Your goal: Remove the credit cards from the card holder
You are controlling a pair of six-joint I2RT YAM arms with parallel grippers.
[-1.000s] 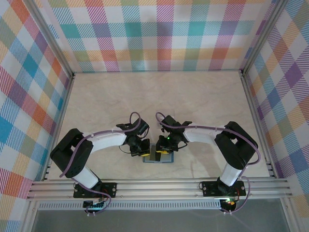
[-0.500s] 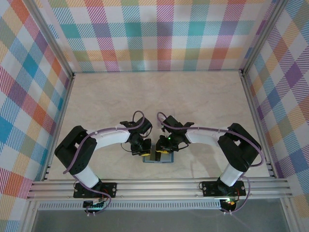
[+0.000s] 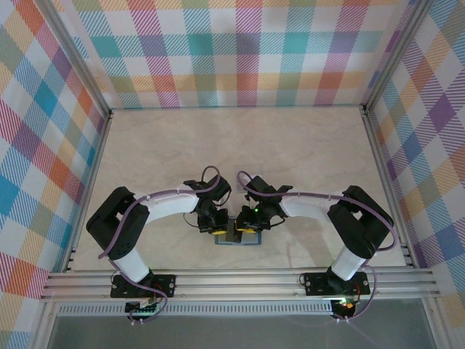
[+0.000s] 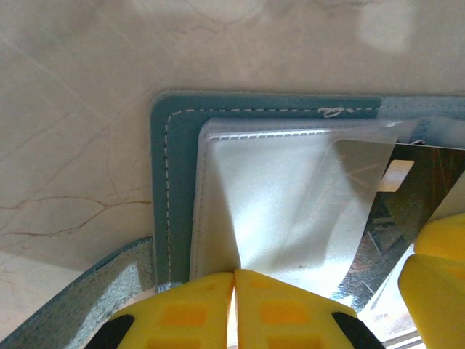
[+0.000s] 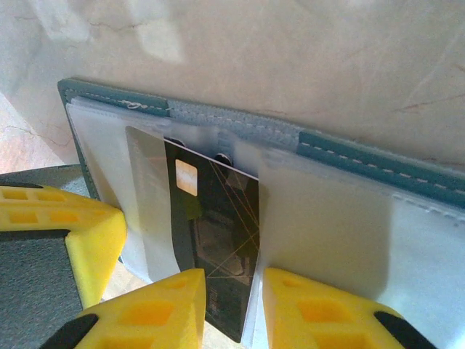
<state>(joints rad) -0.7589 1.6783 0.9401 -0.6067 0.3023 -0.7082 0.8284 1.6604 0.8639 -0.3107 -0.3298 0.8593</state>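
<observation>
At the near edge of the surface point(image 3: 290, 153), about midway between its left and right edges: the card holder point(image 3: 237, 243), teal, lying open and flat, inside face up. Over it from either side, both arms bent inward, left gripper point(image 3: 217, 231) and right gripper point(image 3: 248, 230) close together above the holder.

From the left wrist: teal stitched border of the card holder point(image 4: 171, 182) with a rounded corner, a clear sleeve point(image 4: 261, 189) inside the border, marbled surface beyond. Left gripper point(image 4: 234, 309) low over the sleeve, yellow fingers point(image 4: 182, 316) drawn together with no more than a thin slit between. Crease of the sleeve running down to that slit; cannot tell whether anything is pinched there. At the right of this view, a corner of the dark card point(image 4: 425, 178).

From the right wrist: the dark card point(image 5: 218, 233) partly out of its pocket at the middle fold of the card holder point(image 5: 341, 156), pale chip uppermost. Just beside it and partly under its edge, a pale card point(image 5: 149, 203). Right gripper point(image 5: 234, 309) with fingers point(image 5: 312, 313) apart, straddling the near end of the dark card; cannot tell whether clamped on it. Clear sleeve point(image 5: 341, 233) on the holder's other half.
</observation>
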